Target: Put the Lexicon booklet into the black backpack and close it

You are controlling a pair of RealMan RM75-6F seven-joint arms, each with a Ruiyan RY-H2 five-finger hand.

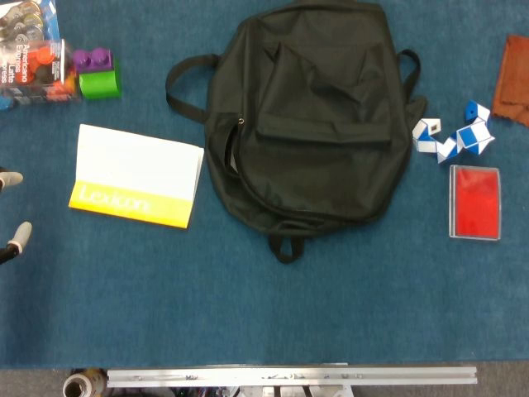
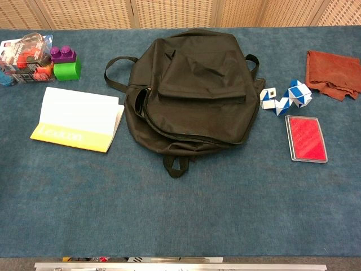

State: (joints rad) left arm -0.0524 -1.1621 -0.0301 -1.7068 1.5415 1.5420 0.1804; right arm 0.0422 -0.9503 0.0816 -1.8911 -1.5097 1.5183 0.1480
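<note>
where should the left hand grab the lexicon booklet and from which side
Probably by its left short edge, coming in from the left. The Lexicon booklet lies flat and closed on the blue table, so only its edges give purchase. The left hand is already at that side, and the black backpack crowds the right edge. Its fingers would need to slide under the cover.

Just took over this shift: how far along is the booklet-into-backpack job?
Nothing is done yet. The Lexicon booklet lies on the table left of the black backpack, untouched. In hand: only the left hand shows, at the head view's left edge, holding nothing. Left: pick up, insert, close.
</note>
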